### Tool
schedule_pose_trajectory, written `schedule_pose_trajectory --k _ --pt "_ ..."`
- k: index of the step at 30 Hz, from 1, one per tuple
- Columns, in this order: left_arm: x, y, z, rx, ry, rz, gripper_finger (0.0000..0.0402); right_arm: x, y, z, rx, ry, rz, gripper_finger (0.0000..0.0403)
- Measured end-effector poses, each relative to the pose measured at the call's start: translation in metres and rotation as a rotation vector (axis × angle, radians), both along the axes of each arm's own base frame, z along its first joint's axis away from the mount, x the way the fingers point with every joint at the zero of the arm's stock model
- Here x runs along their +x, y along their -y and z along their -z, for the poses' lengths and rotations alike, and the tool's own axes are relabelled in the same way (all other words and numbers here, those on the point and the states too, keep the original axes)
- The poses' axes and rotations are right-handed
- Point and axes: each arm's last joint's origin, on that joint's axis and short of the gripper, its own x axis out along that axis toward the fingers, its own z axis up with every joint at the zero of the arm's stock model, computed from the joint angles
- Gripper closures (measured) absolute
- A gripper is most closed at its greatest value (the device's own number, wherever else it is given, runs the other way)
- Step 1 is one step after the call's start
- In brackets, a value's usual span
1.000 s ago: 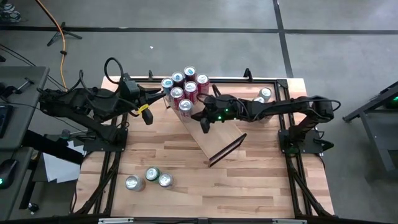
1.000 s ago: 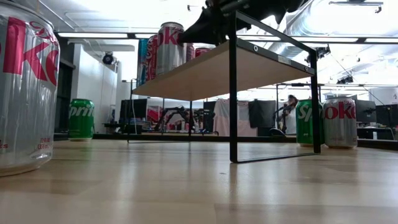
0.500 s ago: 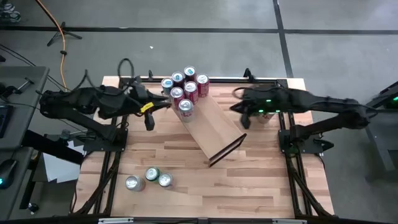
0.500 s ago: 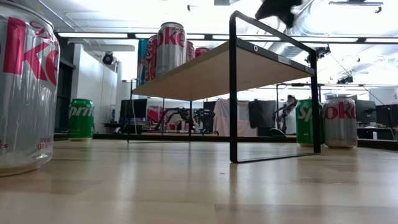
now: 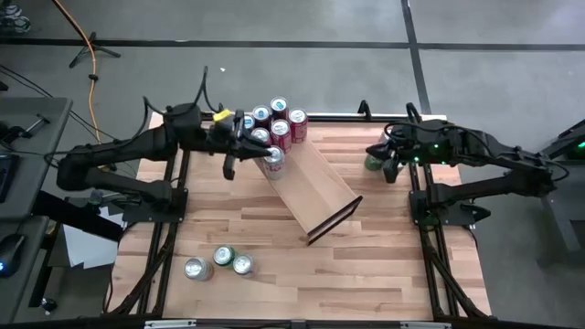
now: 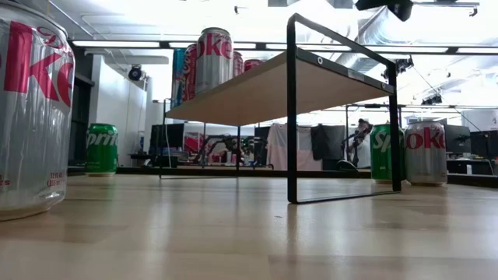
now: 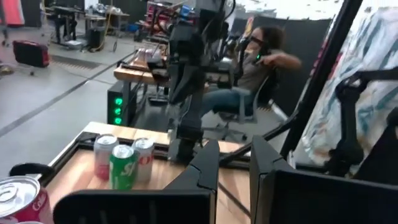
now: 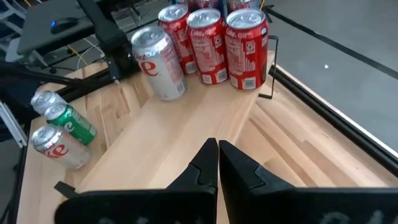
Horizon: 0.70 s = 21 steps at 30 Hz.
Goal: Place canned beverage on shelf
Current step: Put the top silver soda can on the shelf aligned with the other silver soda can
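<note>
Standing at the shelf's (image 5: 311, 187) eleven-o'clock end, seven cylindrical metal cans (image 5: 272, 129) suggest loading is well along; three more (image 5: 219, 262) wait at seven o'clock on the striped tabletop. Both the left gripper (image 5: 228, 155) and right gripper (image 5: 391, 163) are clenched, empty.

Grey concrete floor (image 5: 302, 73) crossed by dark tape lines (image 5: 416, 55). Orange cable (image 5: 87, 46) trails across it. Long ceiling light strips (image 6: 124, 43) glow overhead. Person seated in an office chair (image 7: 239, 109) behind; red case (image 7: 31, 53) on floor.
</note>
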Motion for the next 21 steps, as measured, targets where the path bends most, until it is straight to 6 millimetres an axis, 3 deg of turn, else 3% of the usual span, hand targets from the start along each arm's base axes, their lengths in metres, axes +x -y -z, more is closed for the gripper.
schedule_pose_trajectory --k 5,8,17,21 --pt "-0.001 -0.005 0.001 -0.019 -0.008 -0.013 0.0401 0.000 0.000 0.006 0.027 -0.054 0.010 0.0397" --pt "-0.001 -0.005 0.001 -0.020 -0.012 -0.024 0.0401 0.000 0.003 0.015 0.064 -0.154 0.049 0.0366" --pt "-0.001 -0.006 0.002 -0.030 -0.018 -0.038 0.0402 -0.005 0.024 0.056 0.204 -0.647 0.355 0.0149" --pt "-0.001 -0.006 0.002 -0.029 -0.018 -0.038 0.0401 0.002 0.039 0.069 0.217 -0.809 0.458 0.0082"
